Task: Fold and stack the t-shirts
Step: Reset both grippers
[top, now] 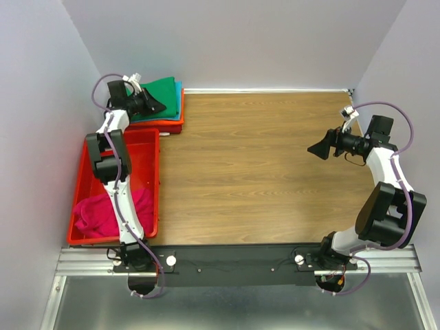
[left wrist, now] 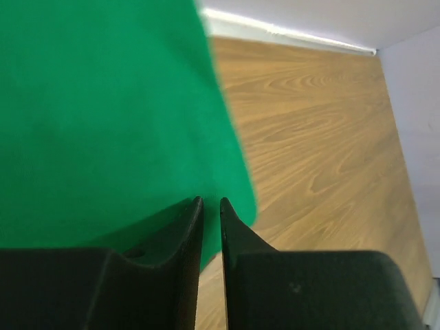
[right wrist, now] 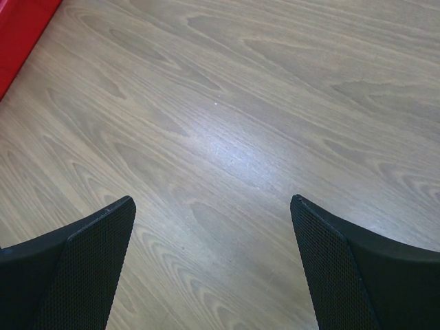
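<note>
Magenta t-shirt (top: 113, 210) lies crumpled and unfolded in the near end of the red tray (top: 157, 180), beside the left arm's base; we count it as the 1 shirt not yet done; farther out, the right gripper (right wrist: 213, 203) hangs over the bare wooden table (top: 261, 172), jaws spread wide, nothing between them; farthest, in the back-left corner, is the stack: green t-shirt (top: 165, 93) folded on top, teal t-shirt (top: 179, 89) edge peeking out under it, reddish layers (top: 172, 126) at the bottom; we cannot split orange from dark red there; the left gripper (left wrist: 210, 201) sits over the green shirt's corner, jaws drawn to a thin slit, no cloth visibly pinched; whether the tips touch the cloth we cannot tell.

Step, our judgement: the green shirt is on the stack and the placing is at its end; the next move calls for the left arm to lift off without dragging the top fold, then go to the tray, open up and take the magenta shirt out onto the table, where both arms can fold it.

Views: only the top camera gives the tray, the magenta shirt, the stack layers and both arms; only the left wrist shows the slit between the jaws and the green shirt's edge against the wood; the right wrist shows wood grain, a sliver of red tray and the wide jaws, no shirt.
</note>
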